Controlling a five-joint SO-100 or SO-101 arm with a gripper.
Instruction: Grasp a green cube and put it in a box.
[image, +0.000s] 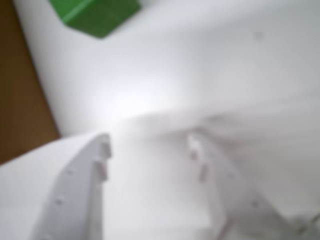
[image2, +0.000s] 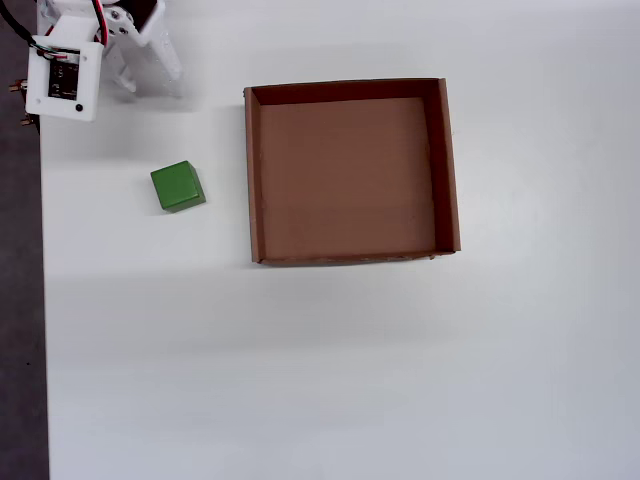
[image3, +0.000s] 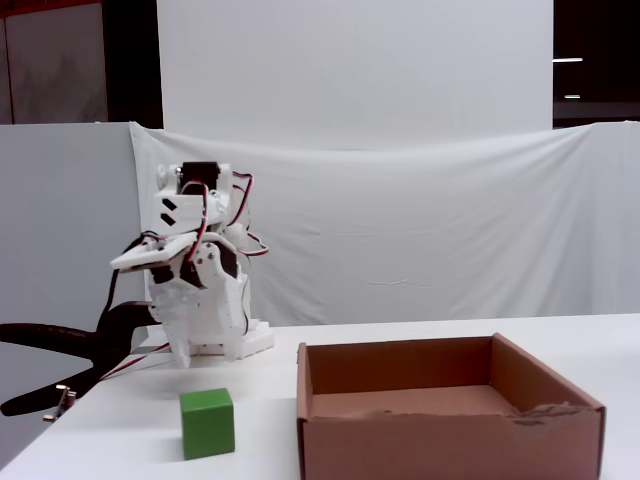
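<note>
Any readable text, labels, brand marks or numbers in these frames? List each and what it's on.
None readable.
Green cube: plain faces, no print.
Box: bare brown cardboard, no label.
Arm: white parts, no legible marking; the wrist view is too blurred to read anything on the end effector.

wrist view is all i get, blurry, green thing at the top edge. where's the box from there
Observer: In the overhead view the box lies to the right of the green cube, with bare table between them.
Operator: anything in the box
Observer: No, its floor shows empty from above.
Operator: is the arm near the cube yet
Observer: No. In the fixed view the gripper hangs folded by the base, low over the table behind the cube, holding nothing.
</note>
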